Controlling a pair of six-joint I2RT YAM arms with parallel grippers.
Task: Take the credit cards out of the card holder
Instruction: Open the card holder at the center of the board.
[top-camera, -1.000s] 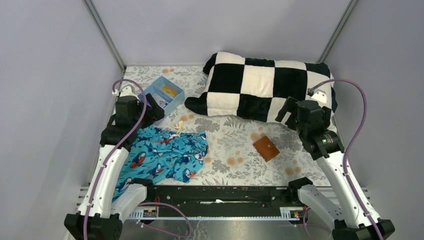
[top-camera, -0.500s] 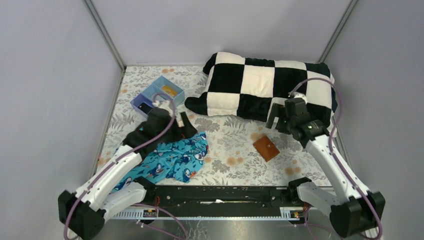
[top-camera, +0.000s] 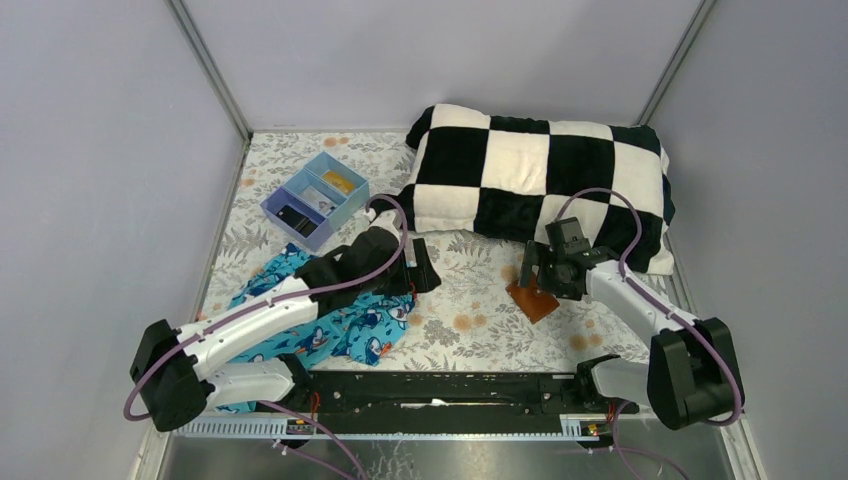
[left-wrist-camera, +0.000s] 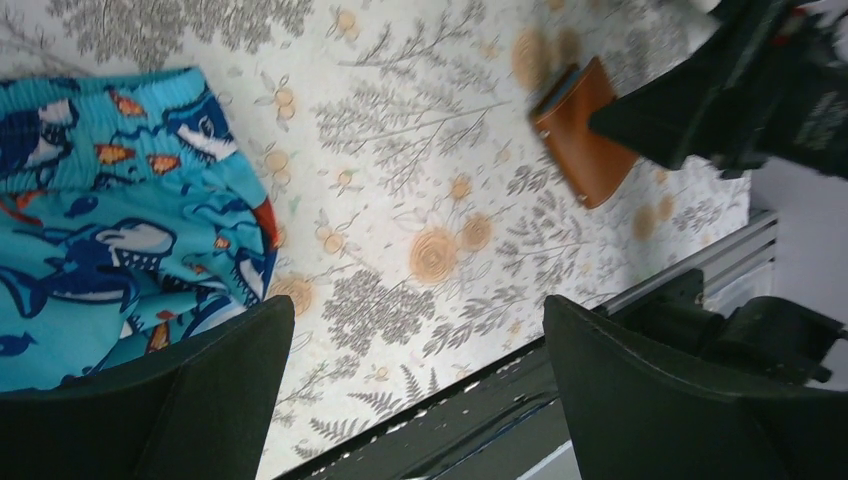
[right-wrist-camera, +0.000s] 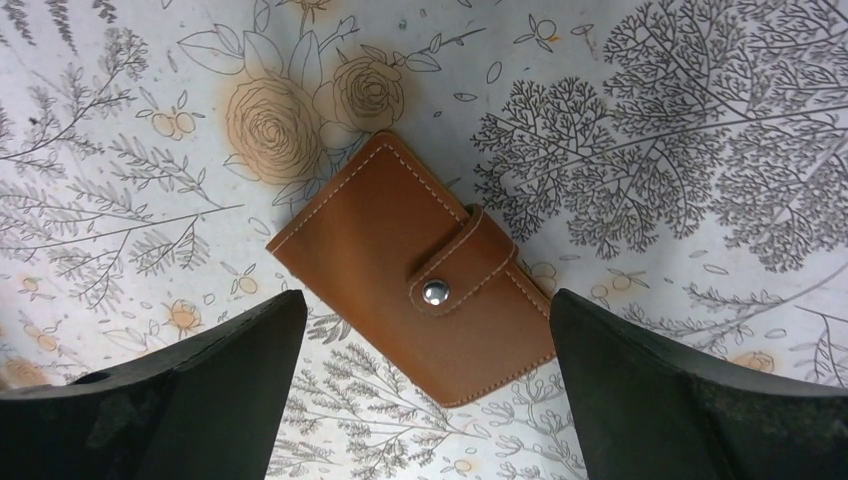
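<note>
One snapped-shut brown leather card holder lies on the floral desk, beneath the right claw, its jaws spread apart. The left claw, spread wide, hangs beside blue shark-print cloth.

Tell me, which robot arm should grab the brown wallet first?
Right, I think. The right gripper hangs over the closed wallet, jaws open on either side. The left gripper is off by the blue shark cloth.

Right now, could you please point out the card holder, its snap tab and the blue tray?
card holder (right-wrist-camera: 365, 235): right wrist view, brown front face.
snap tab (right-wrist-camera: 434, 291): right wrist view, metal stud.
blue divided tray (top-camera: 348, 208): top external view, outer wall.
</note>
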